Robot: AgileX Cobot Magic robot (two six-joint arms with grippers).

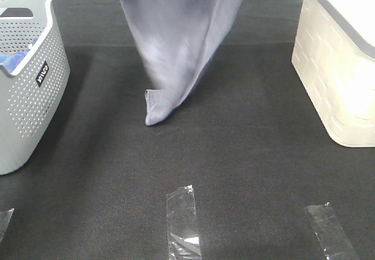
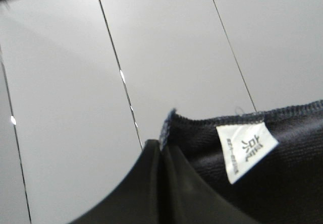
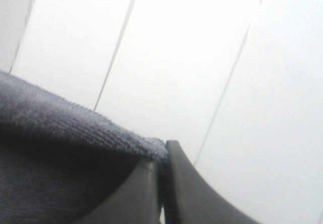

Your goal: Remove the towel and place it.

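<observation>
I have the towel (image 1: 179, 43) hanging from both arms above the middle of the counter (image 1: 252, 172), its lowest corner touching down and curling under itself. My left claw (image 2: 162, 153) is pinched tight on the hemmed edge beside the white label (image 2: 246, 151). My right claw (image 3: 164, 151) is clamped just as tightly on another part of the edge.

As I read it, the towel is out of the grey perforated basket (image 1: 35, 96) and I am laying it down. I would lower both arms at the same rate while drawing them towards the tape strip (image 1: 183, 219), so the cloth unrolls flat instead of piling on that curled corner. I would keep the claws shut and release only once most of the towel rests on the counter.
</observation>
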